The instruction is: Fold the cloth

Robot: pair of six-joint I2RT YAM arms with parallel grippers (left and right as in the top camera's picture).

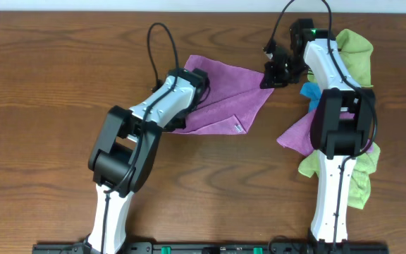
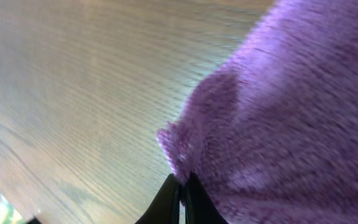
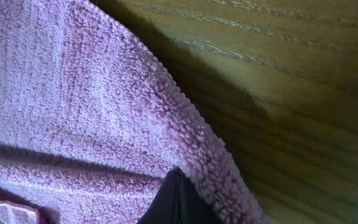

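The purple-magenta cloth [image 1: 225, 95] lies partly spread on the wooden table, with its small white tag [image 1: 237, 128] at the near corner. My left gripper [image 1: 197, 76] is at the cloth's left corner. In the left wrist view its jaws [image 2: 183, 182] are shut on the cloth's edge [image 2: 291, 112]. My right gripper [image 1: 272, 76] is at the cloth's right corner. In the right wrist view its jaws [image 3: 178, 176] are shut on the cloth's hem [image 3: 73, 112], just above the wood.
A second purple cloth [image 1: 296, 132] lies bunched by the right arm's elbow. Lime-green cloths sit at the back right [image 1: 354, 48] and near right [image 1: 358, 180]. A bit of blue cloth [image 1: 309, 92] shows between them. Bare wooden table [image 1: 48, 85] lies to the left.
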